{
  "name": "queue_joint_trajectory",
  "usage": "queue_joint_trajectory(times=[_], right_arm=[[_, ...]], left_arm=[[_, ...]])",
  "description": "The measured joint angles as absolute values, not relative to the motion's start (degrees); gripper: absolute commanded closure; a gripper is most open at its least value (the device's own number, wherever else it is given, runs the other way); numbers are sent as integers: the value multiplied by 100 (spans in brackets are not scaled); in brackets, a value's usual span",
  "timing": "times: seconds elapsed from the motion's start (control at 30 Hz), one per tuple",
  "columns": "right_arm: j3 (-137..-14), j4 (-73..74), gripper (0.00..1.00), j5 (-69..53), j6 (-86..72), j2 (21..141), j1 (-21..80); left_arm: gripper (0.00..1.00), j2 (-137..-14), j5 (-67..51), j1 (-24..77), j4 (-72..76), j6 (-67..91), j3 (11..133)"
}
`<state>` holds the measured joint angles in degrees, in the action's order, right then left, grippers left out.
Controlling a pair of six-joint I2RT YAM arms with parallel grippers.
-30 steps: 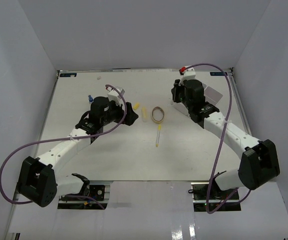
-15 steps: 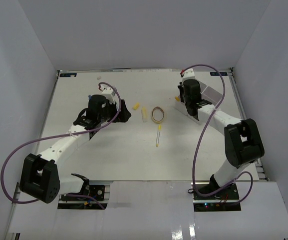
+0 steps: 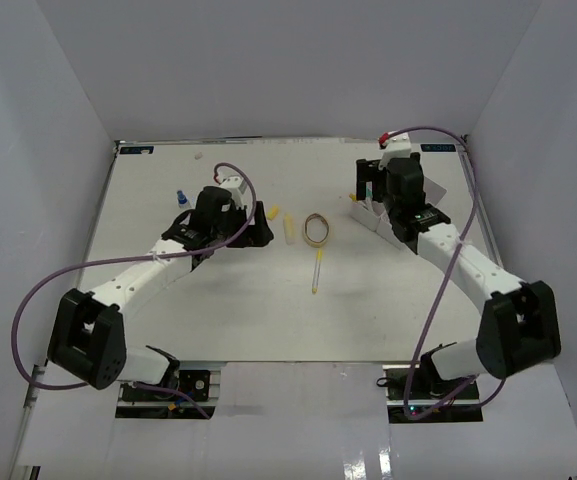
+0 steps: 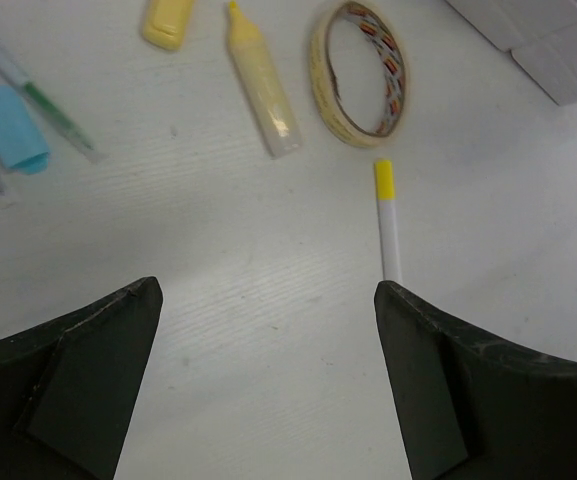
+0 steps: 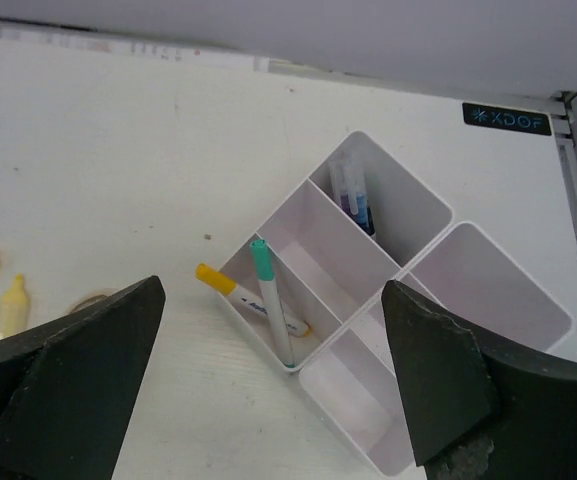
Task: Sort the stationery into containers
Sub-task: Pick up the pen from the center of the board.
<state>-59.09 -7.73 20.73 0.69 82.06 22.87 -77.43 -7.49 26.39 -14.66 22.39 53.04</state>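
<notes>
The left gripper (image 4: 268, 290), spread wide and empty, has dropped toward the loose pieces, so a pickup looks next. Ahead of it lie one blue block (image 4: 8, 125), one green pen (image 4: 43, 105), one yellow block (image 4: 168, 20), one yellow tube (image 4: 263, 90), one tape ring (image 4: 358, 70) and, nearest, one yellow-capped pen (image 4: 389, 220). The right gripper (image 5: 273, 290), likewise wide and empty, has shifted over the tray (image 5: 488, 285). Below it lean a teal-capped pen (image 5: 271, 300) and a yellow-capped marker (image 5: 230, 288); beyond lie two blue pens (image 5: 353, 195). The other compartments are bare.
</notes>
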Motion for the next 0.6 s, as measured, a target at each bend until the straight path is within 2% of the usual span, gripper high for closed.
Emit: queue_joint_trajectory(times=[0.03,0.17,0.5,0.6], right_arm=[[-5852,-681,2,2058,-3,7900,2290],[-5583,-272,10,1916,-292,6783,2287],[-4047,631,10,1732,-906,4622,2287],[-3793,746,10,1645,-1037,4316,2287]], left_arm=[[2,-7830,-646,2810,-1542,2307,5395],[2,-8311,-257,3607,-1835,2624,5863],[2,-10385,939,4991,-2670,3332,7321],[8,-10877,1201,5196,-2869,3424,7765]])
